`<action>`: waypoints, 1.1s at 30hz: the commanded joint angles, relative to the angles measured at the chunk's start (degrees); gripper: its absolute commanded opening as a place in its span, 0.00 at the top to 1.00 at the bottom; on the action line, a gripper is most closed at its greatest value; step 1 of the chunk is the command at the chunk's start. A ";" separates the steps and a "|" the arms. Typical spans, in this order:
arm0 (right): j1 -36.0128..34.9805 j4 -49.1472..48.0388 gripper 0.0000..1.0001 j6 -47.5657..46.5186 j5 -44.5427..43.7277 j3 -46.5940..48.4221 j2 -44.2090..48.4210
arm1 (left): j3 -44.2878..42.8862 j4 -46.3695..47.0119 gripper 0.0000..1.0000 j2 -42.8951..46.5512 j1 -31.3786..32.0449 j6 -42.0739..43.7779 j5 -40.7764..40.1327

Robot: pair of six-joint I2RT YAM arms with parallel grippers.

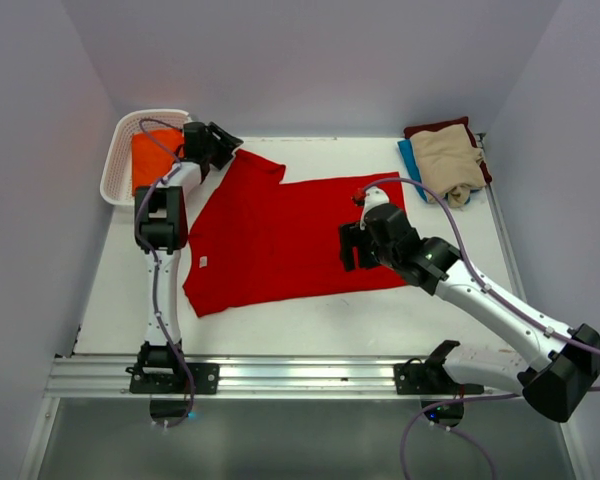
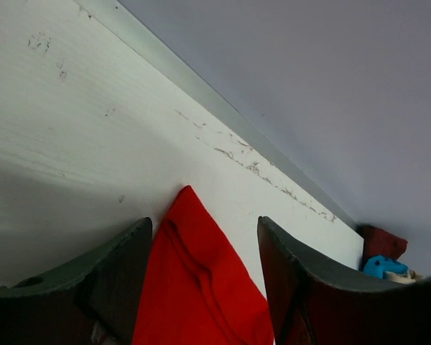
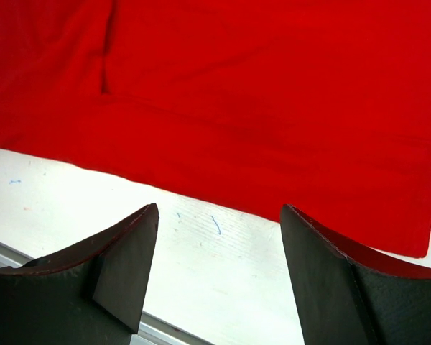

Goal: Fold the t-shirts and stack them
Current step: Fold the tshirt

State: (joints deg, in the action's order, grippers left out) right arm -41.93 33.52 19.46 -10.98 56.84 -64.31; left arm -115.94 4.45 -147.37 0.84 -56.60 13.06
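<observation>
red t-shirt (image 1: 280, 235): spread flat across the middle of the table (image 1: 310, 320), small white tag (image 1: 203, 263) showing near its left end, one sleeve poking toward the back left, so it looks laid out ready for a first fold
left gripper (image 1: 220, 140): at the back-left sleeve tip, jaws spread wide with the red corner lying between them in the wrist view; nothing pinched yet, probably lining up a corner grab
right gripper (image 1: 352, 245): hovers over the shirt's right part, jaws wide apart, holding nothing; its camera shows the hem edge with bare table beside it
orange shirt (image 1: 150, 160): sits in the white basket (image 1: 115, 165) at the back left, waiting its turn
folded pile: beige shirt (image 1: 448, 160) on top, maroon (image 1: 435, 128) and blue (image 1: 408, 155) peeking out under it, back-right corner, well clear of the work area
progress guess: a few done, red one barely started, orange untouched
</observation>
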 commanded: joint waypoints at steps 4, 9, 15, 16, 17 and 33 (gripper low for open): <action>0.18 -0.38 0.28 0.75 -0.79 0.64 -0.72 | -1.92 0.56 0.35 -0.02 -0.58 1.05 -4.80; 0.18 -0.65 0.30 0.84 -1.23 0.47 -1.08 | -4.20 1.26 0.36 -2.65 -0.49 0.61 -1.99; 0.10 -1.26 0.31 1.45 -1.41 0.03 -1.78 | -5.00 2.23 0.40 -5.03 0.30 -0.71 2.23; 0.10 -1.26 0.31 1.54 -1.41 0.03 -1.95 | -4.74 2.23 0.40 -5.03 0.56 -0.71 2.32; 0.18 -1.17 0.32 1.54 -1.50 0.03 -2.04 | -4.56 2.06 0.41 -5.03 0.74 -0.62 2.32; 0.62 -1.53 0.64 2.24 -2.20 -1.03 -1.43 | -1.57 1.88 0.79 -4.77 1.09 -0.44 2.67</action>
State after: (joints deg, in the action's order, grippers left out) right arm -41.56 33.21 20.95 -11.46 56.38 -66.48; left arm -118.24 6.44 -151.00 2.00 -57.74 14.87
